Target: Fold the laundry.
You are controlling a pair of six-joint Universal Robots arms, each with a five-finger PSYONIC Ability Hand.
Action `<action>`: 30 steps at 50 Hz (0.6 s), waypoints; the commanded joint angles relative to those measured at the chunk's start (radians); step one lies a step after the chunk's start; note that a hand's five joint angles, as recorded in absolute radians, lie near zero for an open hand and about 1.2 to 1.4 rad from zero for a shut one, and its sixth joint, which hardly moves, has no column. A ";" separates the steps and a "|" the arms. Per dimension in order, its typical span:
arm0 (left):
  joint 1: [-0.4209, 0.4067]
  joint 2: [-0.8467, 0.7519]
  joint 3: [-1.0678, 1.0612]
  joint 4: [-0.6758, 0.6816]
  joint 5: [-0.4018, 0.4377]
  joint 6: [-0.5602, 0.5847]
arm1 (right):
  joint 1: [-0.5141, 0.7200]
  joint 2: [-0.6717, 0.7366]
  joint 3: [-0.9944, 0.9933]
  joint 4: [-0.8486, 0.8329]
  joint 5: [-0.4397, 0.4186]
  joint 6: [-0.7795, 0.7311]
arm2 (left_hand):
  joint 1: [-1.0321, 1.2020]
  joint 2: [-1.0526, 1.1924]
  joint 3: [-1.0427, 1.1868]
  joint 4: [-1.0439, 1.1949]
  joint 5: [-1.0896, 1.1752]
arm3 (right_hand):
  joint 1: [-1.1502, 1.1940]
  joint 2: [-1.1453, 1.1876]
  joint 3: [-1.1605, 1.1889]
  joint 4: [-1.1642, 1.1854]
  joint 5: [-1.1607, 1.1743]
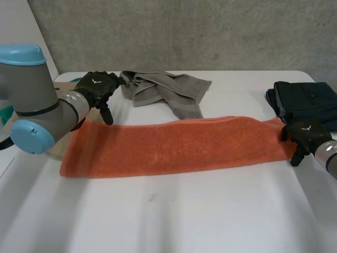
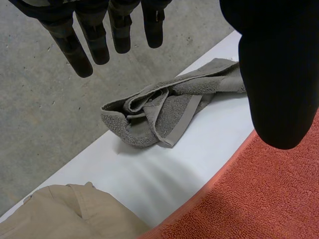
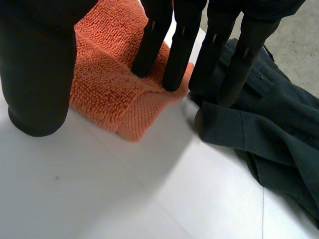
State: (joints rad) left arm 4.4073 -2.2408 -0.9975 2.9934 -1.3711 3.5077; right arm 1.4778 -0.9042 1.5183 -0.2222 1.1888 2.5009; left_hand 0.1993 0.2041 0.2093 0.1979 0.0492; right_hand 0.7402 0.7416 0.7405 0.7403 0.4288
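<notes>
Orange towel [image 1: 174, 145]: your left hand [image 1: 97, 87] and right hand [image 1: 304, 133] are both open at its ends; pinch both layers before lifting.

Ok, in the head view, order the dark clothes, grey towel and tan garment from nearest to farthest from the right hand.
1. The dark clothes, just beside the right hand, at the table's right side.
2. The grey towel, at the far edge, around the middle.
3. The tan garment, far left, by the left arm.
</notes>
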 commanded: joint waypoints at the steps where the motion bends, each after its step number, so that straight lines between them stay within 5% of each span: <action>1: 0.000 0.000 -0.003 0.006 0.000 0.000 | 0.013 0.010 -0.024 -0.008 0.002 0.003 | -0.025 -0.030 -0.035 -0.023 -0.049 | 0.154 0.152 0.153 0.153 0.290; 18: 0.000 0.000 -0.003 0.006 0.000 0.000 | 0.022 0.025 -0.058 -0.009 0.005 0.013 | -0.025 -0.030 -0.035 -0.023 -0.049 | 0.198 0.196 0.197 0.198 0.335; 22: -0.002 0.000 -0.003 0.006 0.000 0.000 | 0.016 0.024 -0.059 -0.012 0.005 0.013 | -0.025 -0.030 -0.035 -0.023 -0.049 | 0.655 0.653 0.654 0.655 0.792; 30: -0.003 0.009 -0.009 0.006 0.000 0.000 | -0.039 -0.120 0.057 0.007 0.052 -0.017 | -0.025 -0.030 -0.035 -0.023 -0.049 | 0.656 0.655 0.656 0.656 0.793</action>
State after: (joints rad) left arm 4.4051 -2.2399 -1.0005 2.9990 -1.3713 3.5082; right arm 1.4875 -0.9095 1.4973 -0.2269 1.2050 2.5066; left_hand 0.1993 0.2041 0.2093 0.1979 0.0492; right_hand 1.1284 1.1770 1.1841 1.1908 0.9798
